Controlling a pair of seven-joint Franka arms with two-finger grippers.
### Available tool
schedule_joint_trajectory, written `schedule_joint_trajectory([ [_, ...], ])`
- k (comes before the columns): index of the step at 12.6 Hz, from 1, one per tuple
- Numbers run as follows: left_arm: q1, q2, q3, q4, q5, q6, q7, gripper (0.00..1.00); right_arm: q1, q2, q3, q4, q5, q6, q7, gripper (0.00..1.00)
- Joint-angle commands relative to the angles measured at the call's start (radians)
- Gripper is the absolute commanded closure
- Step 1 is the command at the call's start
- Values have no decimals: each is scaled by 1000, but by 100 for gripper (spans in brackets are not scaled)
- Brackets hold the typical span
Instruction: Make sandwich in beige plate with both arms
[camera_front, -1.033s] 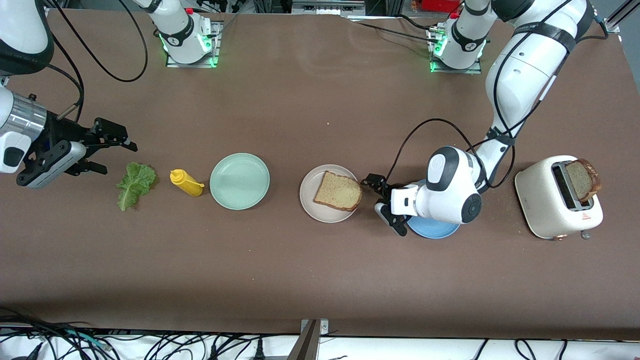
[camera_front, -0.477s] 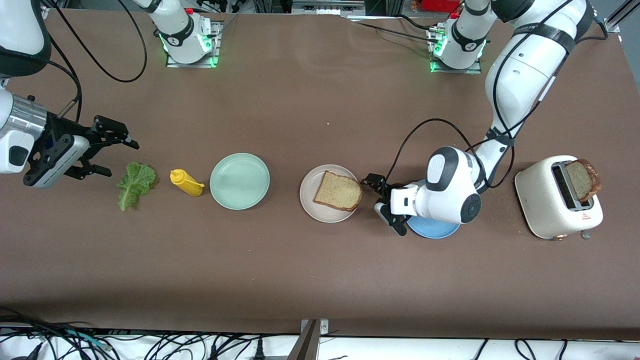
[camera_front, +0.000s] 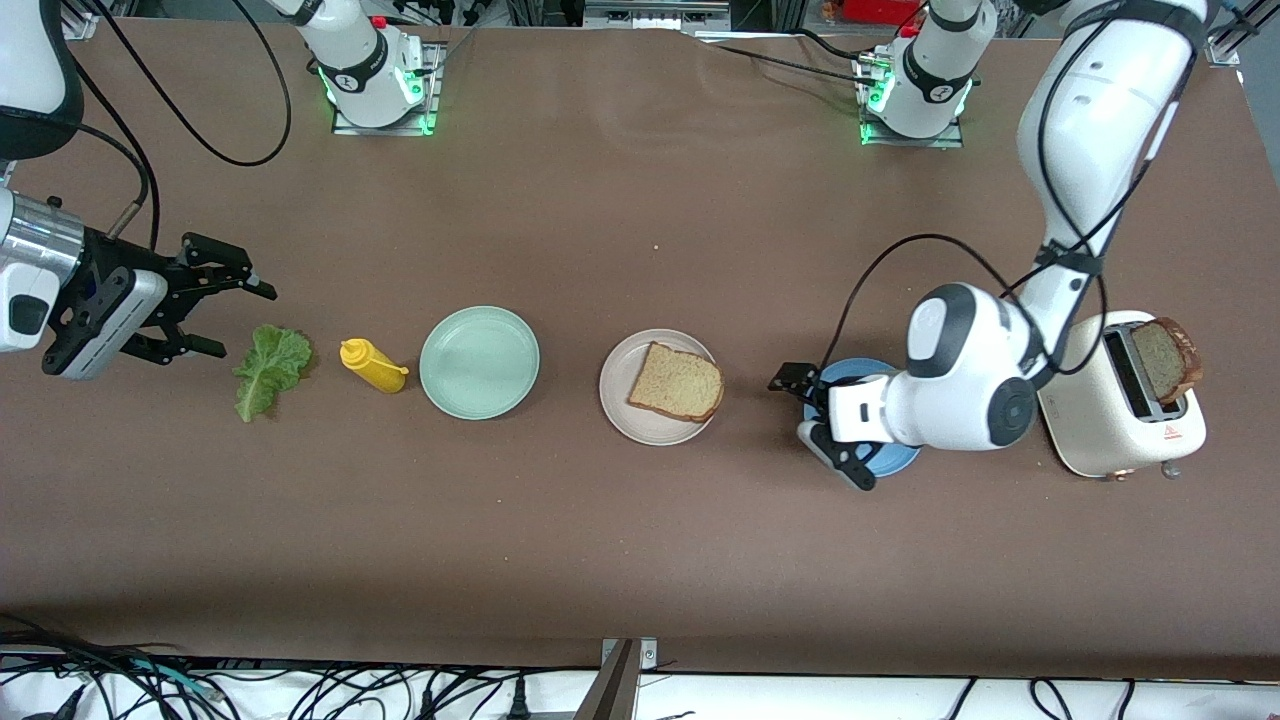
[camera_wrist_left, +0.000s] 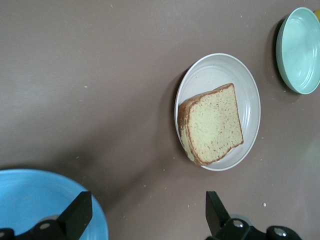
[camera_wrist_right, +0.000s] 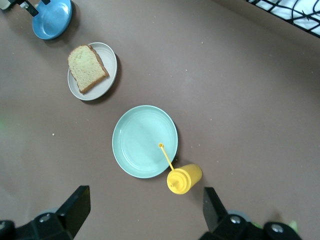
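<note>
Beside the open left pincer (camera_front: 822, 421), bread (camera_front: 677, 381) lies on the beige plate (camera_front: 622, 400).

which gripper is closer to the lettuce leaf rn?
Right. The right gripper hovers open just beside the lettuce leaf; the left gripper is over the blue plate, several items away.

surface: brown table (camera_front: 620, 560) | front edge: white strip with black cables (camera_front: 300, 690) | light: even

A robotics lab is indicated: two arm bases (camera_front: 375, 75) are bolted to a brown-covered table (camera_front: 600, 560), loose cables (camera_front: 300, 690) (many of them black) are strewn along its edge, and a toaster (camera_front: 1120, 395) is set out.
</note>
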Motion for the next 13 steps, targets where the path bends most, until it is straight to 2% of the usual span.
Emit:
schedule_joint_trajectory([
  [1,-13,-28,7,-24,30,2,-29,0,-10,10,-1,-2,49,-10,-49,0],
  [4,25,-91,12,-24,38,-46,-38,0,-22,21,-1,-4,133,-23,-113,0],
  [7,47,-169,22,-24,56,-147,-118,0,-56,59,-1,-4,243,-51,-231,0],
  [10,44,-269,23,-22,208,-240,-245,0,-101,104,-1,-4,336,-94,-349,0],
  [13,44,-341,26,-21,314,-323,-258,0,-145,176,-1,-4,446,-146,-506,0],
])
